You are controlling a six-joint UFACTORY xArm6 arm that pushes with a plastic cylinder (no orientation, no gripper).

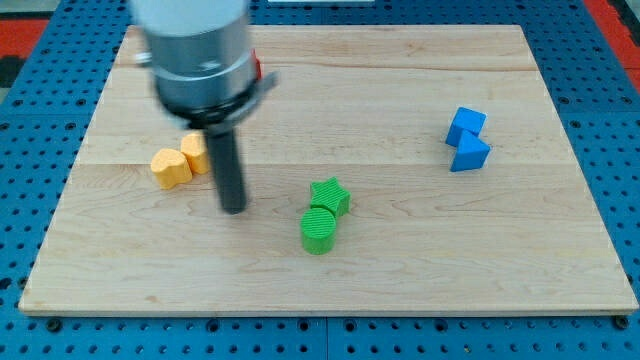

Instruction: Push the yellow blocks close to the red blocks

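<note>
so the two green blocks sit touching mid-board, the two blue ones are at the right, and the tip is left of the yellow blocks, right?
Not quite. The camera view shows my tip to the right of the yellow blocks and slightly below them. The rest holds: the green blocks touch mid-board and the blue blocks sit at the right.

Board: pale wood, visible lengthwise grain and plank seams, smooth, low sheen. Surrounding base: blue perforated panel, looks like painted metal or plastic (cannot tell which). Green cylinder: matt, top finely ribbed, plastic in look; green star alike. Yellow blocks and blue blocks: matt, plain faces. Rod ending in my tip: dark, matt. Arm housing above it: grey, slightly glossy, blurred.
</note>
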